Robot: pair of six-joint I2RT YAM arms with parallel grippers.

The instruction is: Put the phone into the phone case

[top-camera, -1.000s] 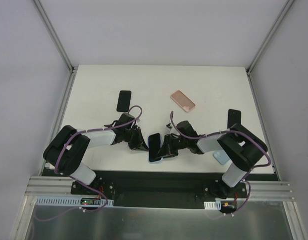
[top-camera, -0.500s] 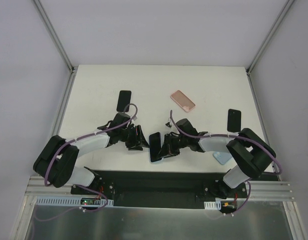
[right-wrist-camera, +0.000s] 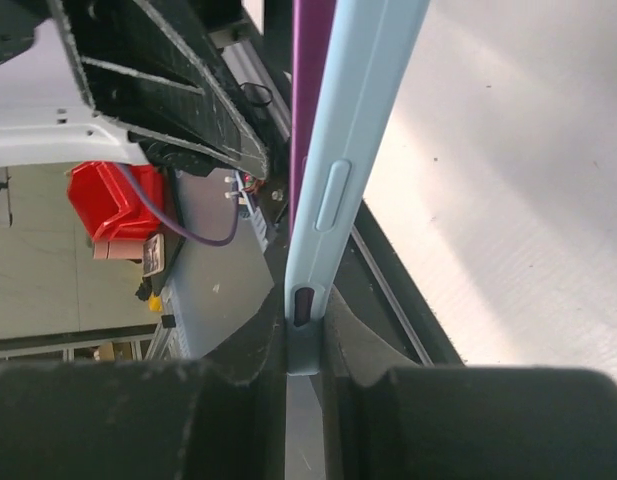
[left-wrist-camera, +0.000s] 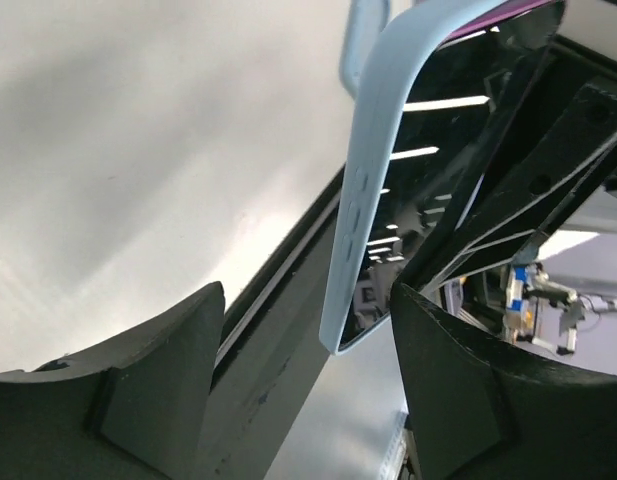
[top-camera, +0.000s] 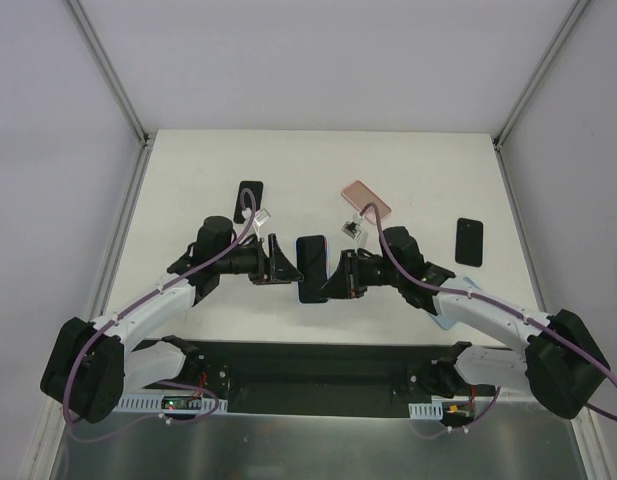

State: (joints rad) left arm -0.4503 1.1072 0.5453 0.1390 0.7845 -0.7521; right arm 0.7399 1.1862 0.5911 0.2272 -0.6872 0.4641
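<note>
Phone case (left-wrist-camera: 360, 210), pale blue, is held just below the centre of the overhead view, raised between the two arms and clear of the white table (top-camera: 188, 170). The phone (top-camera: 311, 262) sits in it, its dark glossy face turned up toward the overhead camera. In the right wrist view a thin purple strip of the phone runs along the left side of the case's blue side wall. How fully the phone is seated cannot be told. The right gripper (right-wrist-camera: 304, 345) reaches in from the right of the overhead frame and is clamped narrow on the lower end of the case, one finger on each side. The left gripper (left-wrist-camera: 308, 390) comes in from the left with its fingers (left-wrist-camera: 158, 380) spread wide, and the lower corner of the case hangs in the gap, nearer the right-hand finger. Whether it touches that finger cannot be told. On the table above the arms lie a black slab (top-camera: 248, 201) at upper left, a pink slab (top-camera: 366, 202) at upper centre and another black slab (top-camera: 469, 241) at right, all well apart.
</note>
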